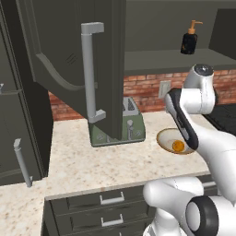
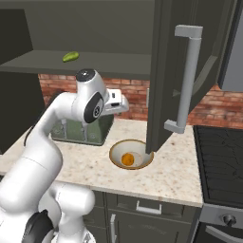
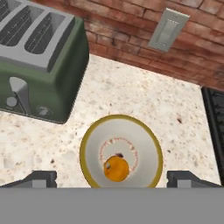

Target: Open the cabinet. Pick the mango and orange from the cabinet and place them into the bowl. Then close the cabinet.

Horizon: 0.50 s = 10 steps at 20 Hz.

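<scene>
Cabinet (image 2: 190,71): both doors swung open, long silver bar handles facing out; shelf exposed above the brick backsplash.
Mango (image 2: 70,57): lies on the cabinet shelf, toward the left, well apart from the bowl.
Orange (image 3: 116,168): sits inside the bowl, near its centre.
Bowl (image 3: 94,140): on the speckled counter, just right of the green toaster (image 3: 39,65) (no lettering or brand readable on it).
Gripper (image 3: 111,178): above the bowl, fingers spread wide and released, grasping nothing.
Soap dispenser (image 1: 190,39): dark bottle with orange pump on the shelf's right end; label unreadable.
Light switch (image 3: 168,29): on the brick wall behind the bowl.
</scene>
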### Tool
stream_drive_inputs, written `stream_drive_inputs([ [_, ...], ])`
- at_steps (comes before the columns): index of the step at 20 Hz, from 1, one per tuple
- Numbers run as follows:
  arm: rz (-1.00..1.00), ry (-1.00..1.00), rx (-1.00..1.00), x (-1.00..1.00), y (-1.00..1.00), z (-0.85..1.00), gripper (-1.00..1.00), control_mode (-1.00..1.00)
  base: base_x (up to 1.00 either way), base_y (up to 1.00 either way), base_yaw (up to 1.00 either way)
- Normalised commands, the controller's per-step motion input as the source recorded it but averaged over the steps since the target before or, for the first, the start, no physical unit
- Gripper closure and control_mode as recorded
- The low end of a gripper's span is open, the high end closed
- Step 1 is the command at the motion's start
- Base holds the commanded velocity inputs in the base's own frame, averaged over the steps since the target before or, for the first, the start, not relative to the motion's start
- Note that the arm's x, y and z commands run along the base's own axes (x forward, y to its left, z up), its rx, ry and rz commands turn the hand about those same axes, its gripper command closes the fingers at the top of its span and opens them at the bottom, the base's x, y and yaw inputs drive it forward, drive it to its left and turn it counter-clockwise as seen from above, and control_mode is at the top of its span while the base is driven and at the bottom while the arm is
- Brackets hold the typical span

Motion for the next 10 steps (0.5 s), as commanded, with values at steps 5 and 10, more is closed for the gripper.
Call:
stream_drive_inputs([
  [5, 0.05, -0.04, 0.01, 0.00, 0.15, 0.50, -1.00, -1.00, 0.00, 0.00, 0.00],
  [10, 0.03, -0.17, 0.01, 0.00, 0.21, 0.42, -1.00, -1.00, 0.00, 0.00, 0.00],
])
